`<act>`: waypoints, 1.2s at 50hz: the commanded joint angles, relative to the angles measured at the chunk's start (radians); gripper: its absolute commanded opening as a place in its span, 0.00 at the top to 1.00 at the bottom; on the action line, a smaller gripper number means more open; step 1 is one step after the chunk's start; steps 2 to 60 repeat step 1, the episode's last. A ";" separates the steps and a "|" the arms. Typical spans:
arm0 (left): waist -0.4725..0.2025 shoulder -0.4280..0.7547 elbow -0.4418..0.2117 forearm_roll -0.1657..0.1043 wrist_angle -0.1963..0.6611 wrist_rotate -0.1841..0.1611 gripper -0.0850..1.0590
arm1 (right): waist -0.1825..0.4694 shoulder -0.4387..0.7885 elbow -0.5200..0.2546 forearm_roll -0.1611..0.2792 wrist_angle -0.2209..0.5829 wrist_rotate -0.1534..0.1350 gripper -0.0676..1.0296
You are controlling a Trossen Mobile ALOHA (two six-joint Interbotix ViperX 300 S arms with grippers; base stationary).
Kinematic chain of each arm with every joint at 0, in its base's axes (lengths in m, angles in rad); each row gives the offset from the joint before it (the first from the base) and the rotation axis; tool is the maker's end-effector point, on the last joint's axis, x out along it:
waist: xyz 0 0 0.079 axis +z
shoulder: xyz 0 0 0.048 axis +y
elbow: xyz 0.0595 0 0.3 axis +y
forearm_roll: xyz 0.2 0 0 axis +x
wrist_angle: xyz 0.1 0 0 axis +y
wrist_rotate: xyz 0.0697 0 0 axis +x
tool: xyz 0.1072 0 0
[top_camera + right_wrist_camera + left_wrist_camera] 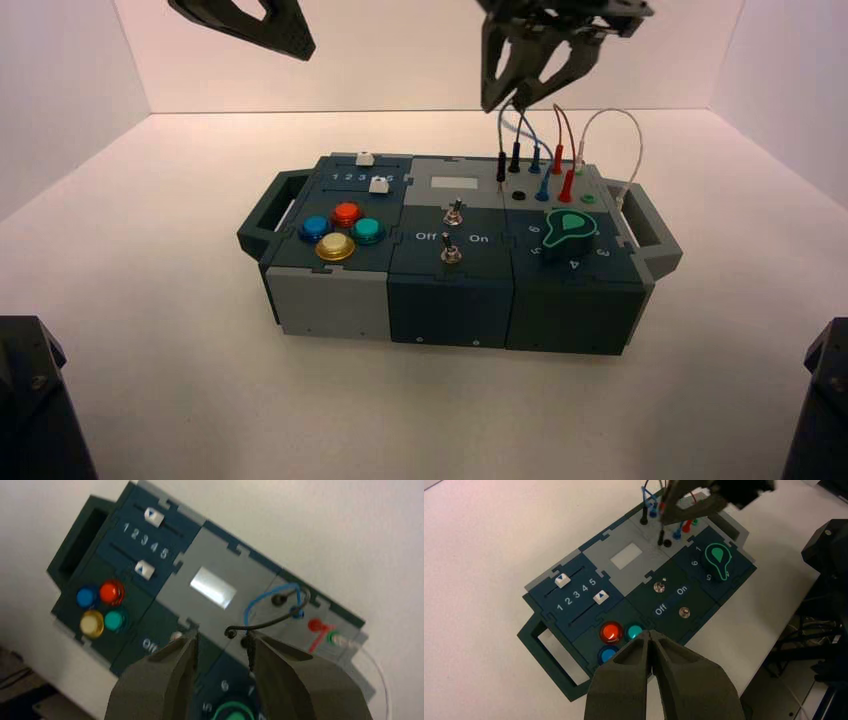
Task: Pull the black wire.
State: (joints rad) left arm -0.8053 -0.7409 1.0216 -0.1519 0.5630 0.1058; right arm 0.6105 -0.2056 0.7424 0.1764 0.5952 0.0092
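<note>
The black wire (501,165) stands at the back of the box's right part. One black plug sits in a back socket (643,515). The other plug (661,536) hangs free just above an empty black socket (518,195). My right gripper (522,100) hovers above the wire's loop, open and holding nothing. In the right wrist view the free end of the black wire (231,631) shows just beyond the gripper (222,637), close to one fingertip (251,641). My left gripper (298,48) is parked high at the back left, and its wrist view shows it shut and empty (650,633).
A blue-plugged lead (541,187), a red-plugged lead (566,186) and a white lead (637,150) stand beside the black wire. In front are a green knob (568,230), two toggle switches (452,214) and coloured buttons (345,213), and at the back left are two sliders (364,160). The box has a handle at each end (262,215).
</note>
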 commanded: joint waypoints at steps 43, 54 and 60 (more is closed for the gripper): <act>-0.003 -0.003 -0.014 0.002 -0.008 0.002 0.95 | 0.003 -0.048 -0.002 0.008 0.037 0.006 0.47; -0.003 -0.003 -0.014 0.002 -0.008 0.002 0.95 | 0.003 -0.048 -0.002 0.008 0.037 0.006 0.47; -0.003 -0.003 -0.014 0.002 -0.008 0.002 0.95 | 0.003 -0.048 -0.002 0.008 0.037 0.006 0.47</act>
